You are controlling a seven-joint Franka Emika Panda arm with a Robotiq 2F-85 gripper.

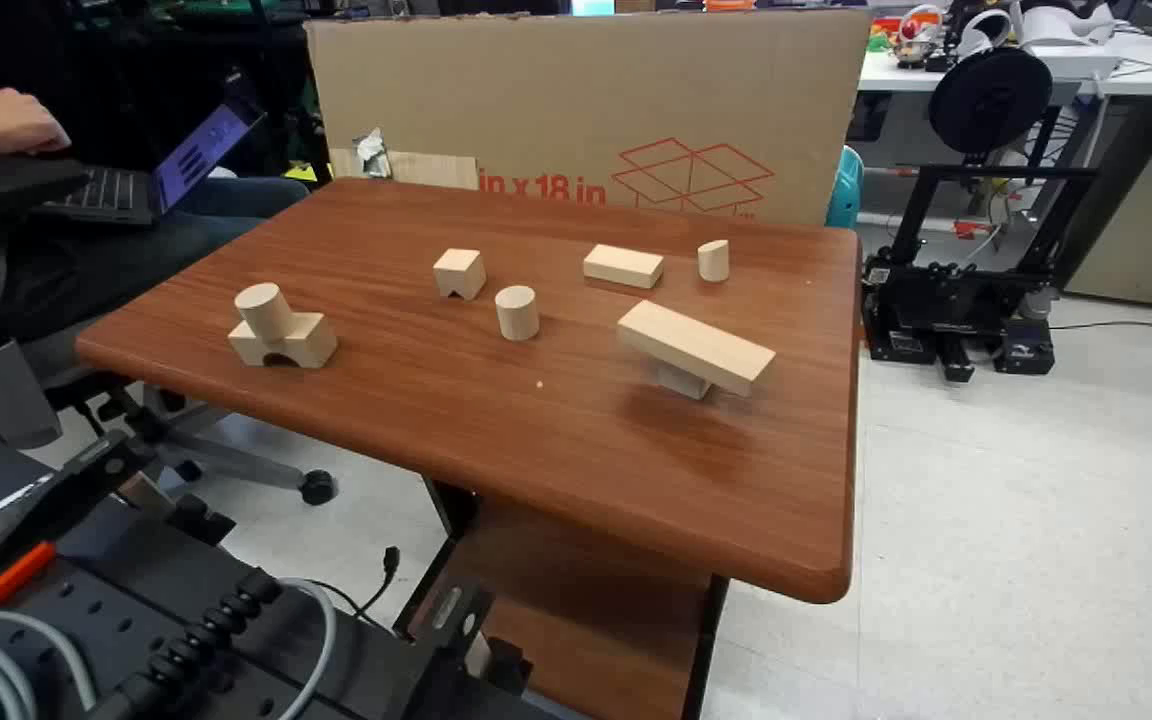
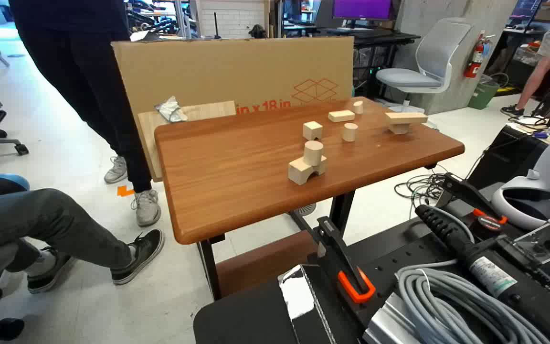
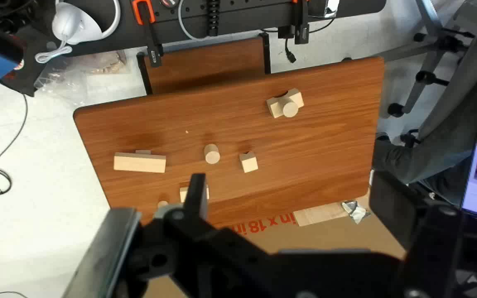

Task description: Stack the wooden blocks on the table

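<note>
Light wooden blocks stand on the brown table (image 1: 416,380). A cylinder (image 1: 265,312) rests on an arch block (image 1: 308,340). A long flat block (image 1: 696,345) lies across a smaller block (image 1: 683,381) that it partly hides. Apart from these stand a notched cube (image 1: 460,273), an upright cylinder (image 1: 517,313), a rectangular block (image 1: 623,266) and a slant-topped cylinder (image 1: 713,261). In the wrist view my gripper (image 3: 292,184) is open and empty, high above the table. Its left finger partly hides the rectangular block (image 3: 184,193). The gripper is out of both exterior views.
A cardboard sheet (image 1: 576,100) stands along the table's far edge, with crumpled foil (image 1: 371,155) beside it. A black bench (image 2: 275,306) with clamps and coiled cable (image 2: 437,296) stands at the near side. A seated person's legs (image 2: 55,224) are beside the table.
</note>
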